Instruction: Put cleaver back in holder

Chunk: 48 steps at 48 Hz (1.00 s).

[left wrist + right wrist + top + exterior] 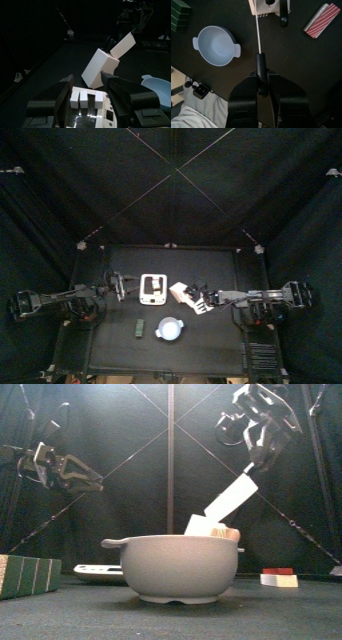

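The right gripper [260,89] is clamped on the dark handle of the cleaver [238,494], held above the table [214,323] with its pale blade slanting down toward the white holder [100,66] near the table's middle. The blade looks thin, stiff and light; the handle is the sensible place to hold it. The left gripper [90,95] hangs wide open, empty. The round bowl [215,46] near the front edge appears empty.

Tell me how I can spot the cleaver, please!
Find the grey bowl at the table's middle, then look up behind it to the right arm's fingers. They hold the cleaver, a flat white blade slanting down to a tilted white block. Only it is gripped by an arm.
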Available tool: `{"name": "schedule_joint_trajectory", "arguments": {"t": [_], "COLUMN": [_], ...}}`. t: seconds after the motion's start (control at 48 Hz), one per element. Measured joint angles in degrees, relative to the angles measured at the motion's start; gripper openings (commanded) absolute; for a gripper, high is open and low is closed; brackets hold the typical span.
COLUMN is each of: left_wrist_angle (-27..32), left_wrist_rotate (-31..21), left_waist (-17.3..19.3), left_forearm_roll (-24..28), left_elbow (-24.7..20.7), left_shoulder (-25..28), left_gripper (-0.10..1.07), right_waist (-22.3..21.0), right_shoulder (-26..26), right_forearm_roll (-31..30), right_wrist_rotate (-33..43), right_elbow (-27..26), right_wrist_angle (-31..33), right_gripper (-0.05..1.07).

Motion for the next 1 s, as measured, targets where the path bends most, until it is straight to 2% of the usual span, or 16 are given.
{"name": "schedule_joint_trajectory", "arguments": {"t": [0.771,1.0], "left_wrist_angle": [0.0,0.0], "left_wrist_rotate": [0.0,0.0], "left_waist": [0.0,0.0], "left_forearm_roll": [0.0,0.1], "left_elbow": [0.2,0.3], "left_shoulder": [0.0,0.0], "left_gripper": [0.84,0.84], "right_waist": [-1.0,-2.3], "right_shoulder": [3.9,5.2], "right_forearm_roll": [0.7,1.9], "right_wrist_rotate": [-5.1,-9.2], "right_elbow": [-5.4,-6.6], "right_wrist_angle": [6.2,6.5], "right_gripper": [0.42,0.42]}}
